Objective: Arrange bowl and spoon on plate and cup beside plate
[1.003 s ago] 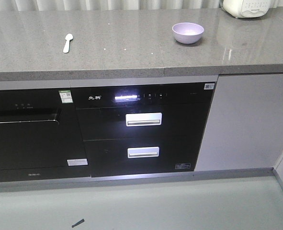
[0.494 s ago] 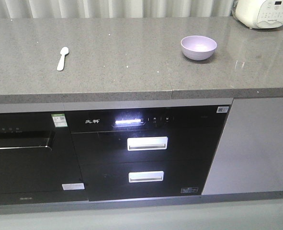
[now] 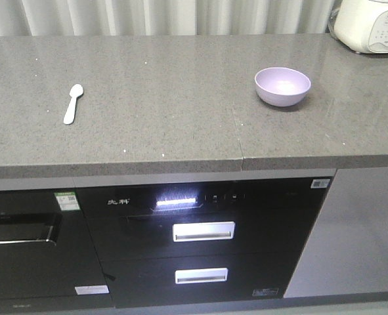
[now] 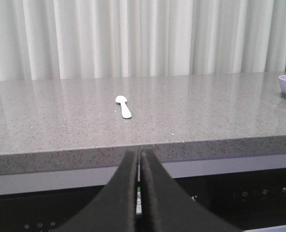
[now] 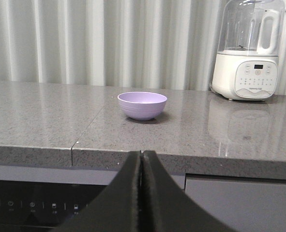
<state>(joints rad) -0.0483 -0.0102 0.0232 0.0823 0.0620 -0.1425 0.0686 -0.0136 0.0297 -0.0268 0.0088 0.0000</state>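
Two of the four task items are in view; we find no plate and no cup in any view. The long grey speckled stone tabletop (image 3: 174, 98) carries everything. A white appliance with a clear jug (image 5: 249, 53) stands at its far right end, apart from the bowl.

The left hand (image 4: 139, 153) and right hand (image 5: 142, 154) both face the tabletop's front edge, short of it. Each has its fingers pressed together and holds nothing.

The round lavender-purple plastic bowl (image 3: 283, 86) sits upright and empty on the right part of the tabletop. The small white plastic spoon (image 3: 72, 103) lies flat on the left part, scoop towards the far side, well apart from the bowl.

We judge the step in hand to be approach and search. We advise:
- Lift each hand above the edge before reaching.
- Part the fingers ahead of contact.
- Locate the plate first, since it fixes where bowl and spoon go.
- Grip the spoon across its handle from above, since it lies low.
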